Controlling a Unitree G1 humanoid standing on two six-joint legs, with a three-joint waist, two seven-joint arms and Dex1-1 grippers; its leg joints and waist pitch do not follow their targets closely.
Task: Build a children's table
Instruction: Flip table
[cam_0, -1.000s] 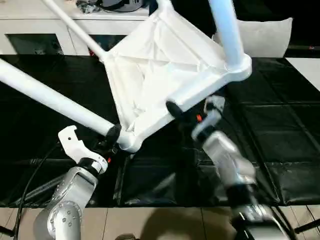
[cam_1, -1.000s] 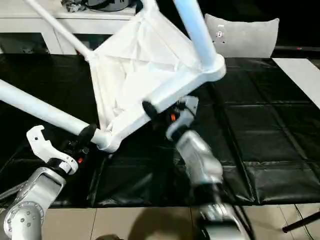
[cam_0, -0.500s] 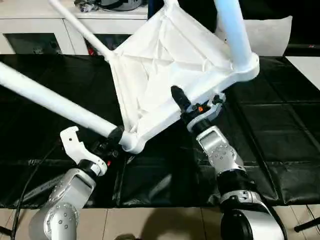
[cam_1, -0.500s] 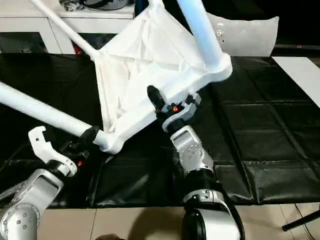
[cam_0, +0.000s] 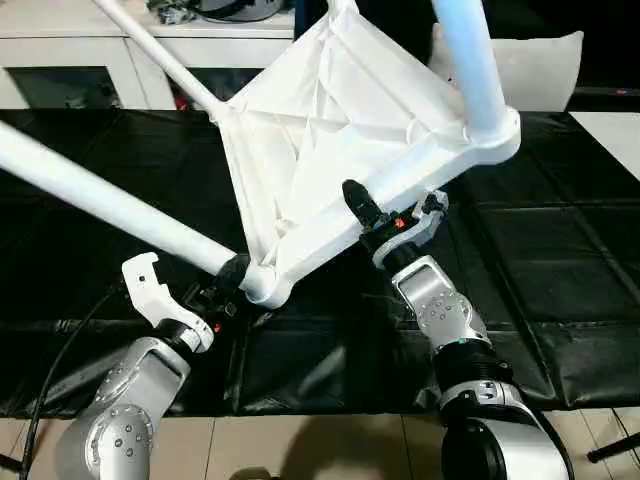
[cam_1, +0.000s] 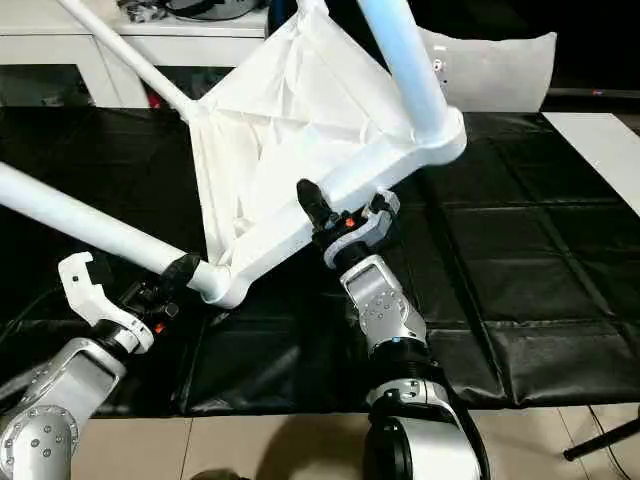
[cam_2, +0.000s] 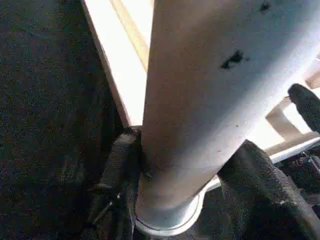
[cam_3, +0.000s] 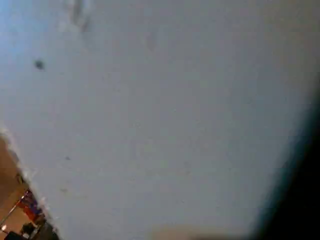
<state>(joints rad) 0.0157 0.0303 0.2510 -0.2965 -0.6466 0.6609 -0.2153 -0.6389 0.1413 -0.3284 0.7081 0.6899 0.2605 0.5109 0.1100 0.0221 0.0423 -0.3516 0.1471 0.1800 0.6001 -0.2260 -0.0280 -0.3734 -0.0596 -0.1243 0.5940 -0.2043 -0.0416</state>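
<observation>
Nearest to you, your left gripper (cam_0: 232, 278) has its two black fingers (cam_2: 116, 170) closed around the base of a white leg (cam_0: 100, 198), just where it enters the corner socket of the tabletop (cam_0: 330, 150); this grip looks the same as one second ago. Your right gripper (cam_1: 330, 215) is at the lower rim of the tabletop, about midway between two corners. One finger (cam_1: 310, 204) lies over the rim on the ribbed underside, the other is under the rim, so the jaws straddle the edge; I cannot tell if they already press it. One second ago this arm was blurred and lower, with the finger at the rim's face; now it has come up and its finger is further over the rim. The table is tilted, with its underside turned to you and its lower corner near the black mat (cam_0: 560, 290). The whole table sits a little further right in the picture than before. I count three legs in place: the one you hold, a second (cam_0: 160, 55) at the far left corner, and a third (cam_1: 405, 65) at the right corner. Behind the table is one grey cushion (cam_0: 535, 70), and further back a white cabinet (cam_0: 80, 60). I can read no writing or label.
</observation>
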